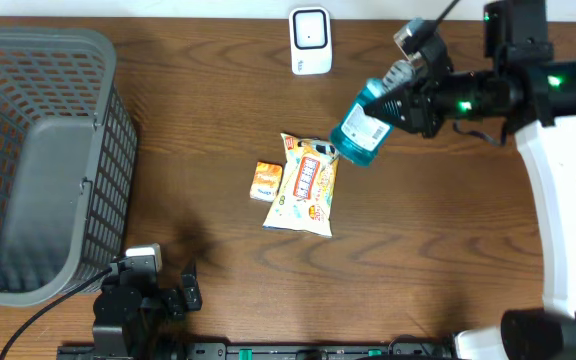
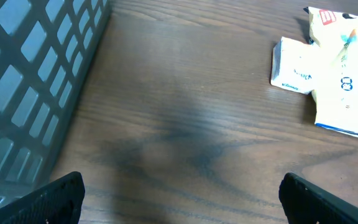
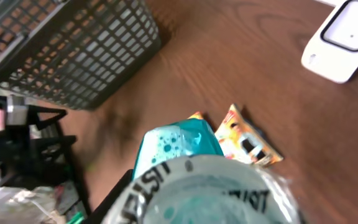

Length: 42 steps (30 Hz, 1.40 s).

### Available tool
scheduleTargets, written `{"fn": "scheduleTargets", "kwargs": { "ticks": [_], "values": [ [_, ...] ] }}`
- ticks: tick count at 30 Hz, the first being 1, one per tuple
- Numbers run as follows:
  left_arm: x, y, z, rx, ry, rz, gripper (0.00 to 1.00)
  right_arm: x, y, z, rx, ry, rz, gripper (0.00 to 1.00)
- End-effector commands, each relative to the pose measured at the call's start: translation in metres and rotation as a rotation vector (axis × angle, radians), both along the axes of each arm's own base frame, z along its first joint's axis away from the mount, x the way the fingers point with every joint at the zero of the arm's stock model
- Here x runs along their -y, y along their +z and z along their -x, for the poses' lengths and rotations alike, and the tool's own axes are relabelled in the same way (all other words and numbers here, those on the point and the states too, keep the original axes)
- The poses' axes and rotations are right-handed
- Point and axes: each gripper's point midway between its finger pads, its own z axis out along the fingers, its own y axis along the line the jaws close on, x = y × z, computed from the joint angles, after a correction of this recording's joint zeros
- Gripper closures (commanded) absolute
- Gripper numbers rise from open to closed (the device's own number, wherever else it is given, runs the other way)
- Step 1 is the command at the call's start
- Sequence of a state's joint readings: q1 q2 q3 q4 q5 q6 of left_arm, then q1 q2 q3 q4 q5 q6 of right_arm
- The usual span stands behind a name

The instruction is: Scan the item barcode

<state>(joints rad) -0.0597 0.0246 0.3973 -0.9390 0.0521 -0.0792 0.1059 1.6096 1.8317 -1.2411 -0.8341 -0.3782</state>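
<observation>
Spread hand point(image 2: 182, 198) above table point(image 2: 185, 93), basket point(image 2: 30, 74) left, box point(image 2: 294, 65) beside packet point(image 2: 347, 68) right.

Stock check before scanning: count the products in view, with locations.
3: mouthwash bottle held in the jaws of the right gripper; snack bag mid-table; small orange box touching that bag. None seems hidden.

The tabletop point(image 1: 438, 230) is of dark brown wood with a visible grain. A grey plastic basket point(image 1: 118, 140) with lattice walls stands at its left edge, reaching to the far left corner. A white scanner point(image 1: 309, 40) stands at the far edge, near the middle. In the centre of the tabletop lies a flat yellow snack bag point(image 1: 305, 186), and a small orange box point(image 1: 266, 181) lies against its left side.
</observation>
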Motion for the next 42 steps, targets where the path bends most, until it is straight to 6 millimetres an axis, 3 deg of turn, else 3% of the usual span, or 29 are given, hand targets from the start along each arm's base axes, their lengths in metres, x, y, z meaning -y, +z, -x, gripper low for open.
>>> {"fn": "scheduleTargets", "kwargs": {
  "ticks": [1,7,23,34,38,42],
  "values": [
    [-0.002,-0.002,0.000,-0.005,0.016,0.002,0.00,-0.004,0.030,0.021,-0.035,-0.030,-0.086,0.99],
    [-0.002,-0.002,0.000,-0.005,0.016,0.001,0.00,-0.002,0.042,0.042,-0.126,-0.098,-0.123,0.99],
    [-0.002,-0.002,0.000,-0.005,0.016,0.002,0.00,-0.004,0.032,0.068,-0.308,-0.106,-0.135,0.99],
    [-0.002,-0.002,0.000,-0.005,0.016,0.002,0.00,-0.034,0.023,0.108,-0.336,0.070,-0.073,0.99],
    [-0.002,-0.002,0.000,-0.005,0.016,0.001,0.00,-0.039,0.017,0.111,-0.323,0.082,-0.022,0.99],
    [-0.002,-0.002,0.000,-0.005,0.016,0.002,0.00,-0.032,0.000,0.100,-0.252,0.032,0.116,0.99]
  ]
}}
